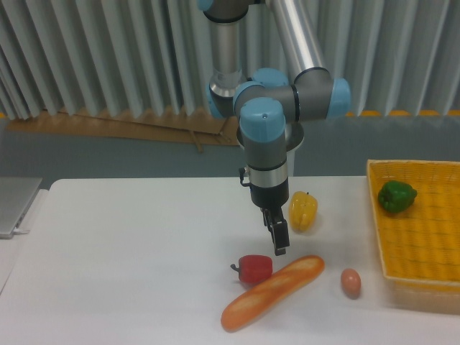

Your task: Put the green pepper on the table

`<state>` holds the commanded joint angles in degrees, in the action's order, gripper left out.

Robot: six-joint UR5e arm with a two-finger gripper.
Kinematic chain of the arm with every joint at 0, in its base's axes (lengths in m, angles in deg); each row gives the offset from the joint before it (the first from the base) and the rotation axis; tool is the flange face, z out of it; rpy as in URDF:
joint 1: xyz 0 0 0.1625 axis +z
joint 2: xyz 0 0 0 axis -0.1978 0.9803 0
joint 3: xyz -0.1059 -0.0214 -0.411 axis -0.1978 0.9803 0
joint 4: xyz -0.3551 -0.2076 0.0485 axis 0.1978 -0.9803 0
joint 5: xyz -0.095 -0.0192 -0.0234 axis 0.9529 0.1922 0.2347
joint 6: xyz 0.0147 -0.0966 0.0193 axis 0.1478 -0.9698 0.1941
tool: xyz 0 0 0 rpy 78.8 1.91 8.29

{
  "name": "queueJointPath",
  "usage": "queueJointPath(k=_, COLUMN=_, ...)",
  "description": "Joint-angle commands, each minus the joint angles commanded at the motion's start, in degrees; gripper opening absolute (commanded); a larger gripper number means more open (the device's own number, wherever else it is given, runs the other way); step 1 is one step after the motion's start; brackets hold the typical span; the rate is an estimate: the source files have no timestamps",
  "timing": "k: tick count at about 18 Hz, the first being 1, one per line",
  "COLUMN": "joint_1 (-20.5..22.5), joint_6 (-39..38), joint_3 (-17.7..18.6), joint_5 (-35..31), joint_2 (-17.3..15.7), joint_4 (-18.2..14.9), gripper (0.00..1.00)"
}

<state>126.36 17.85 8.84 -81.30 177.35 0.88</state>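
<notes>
1. I note the green pepper (397,196) is glossy dark green; the basket (420,248) yellow, woven.
2. I see a white table (129,266).
3. Yellow pepper (302,211); red pepper (254,269); orange-brown bread loaf (273,292); brown egg (351,282).
4. Gripper (279,241) black; arm (277,93) silver with light-blue joints.
</notes>
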Motion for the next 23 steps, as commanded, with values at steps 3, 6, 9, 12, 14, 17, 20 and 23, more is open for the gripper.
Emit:
queueJointPath(k=3, joint_1=0.13, joint_6=-0.12, joint_3=0.11, joint_5=1.58, joint_2=-0.04, joint_4=0.07, gripper=1.00)
queueJointPath(k=6, joint_1=0.31, joint_6=-0.12, joint_3=0.02, joint_5=1.76, joint_2=-0.04, joint_4=0.07, gripper=1.00)
queueJointPath(k=9, joint_1=0.22, joint_6=-0.12, joint_3=0.02, joint_5=1.85, joint_2=-0.04, joint_4=0.16, gripper=1.00)
queueJointPath(k=12, joint_1=0.31, joint_6=0.23, joint_3=-0.16, joint_5=1.94, joint_2=-0.04, joint_4=0.07, gripper=1.00)
queueJointPath(k=14, joint_1=0.31, joint_6=0.32, joint_3=-0.33, joint_5=1.85, joint_2=0.05, joint_4=0.07, gripper=1.00)
queueJointPath(k=17, joint_1=0.31, joint_6=0.32, joint_3=-0.33, joint_5=1.85, joint_2=0.05, joint_4=0.07, gripper=1.00)
queueJointPath(k=20, joint_1=0.22, joint_6=0.41, joint_3=-0.42, joint_5=1.85, joint_2=-0.04, joint_4=0.07, gripper=1.00)
queueJointPath(k=23, joint_1=0.14, joint_6=0.32, joint_3=-0.42, joint_5=1.76, joint_2=-0.04, joint_4=-0.01, gripper=1.00)
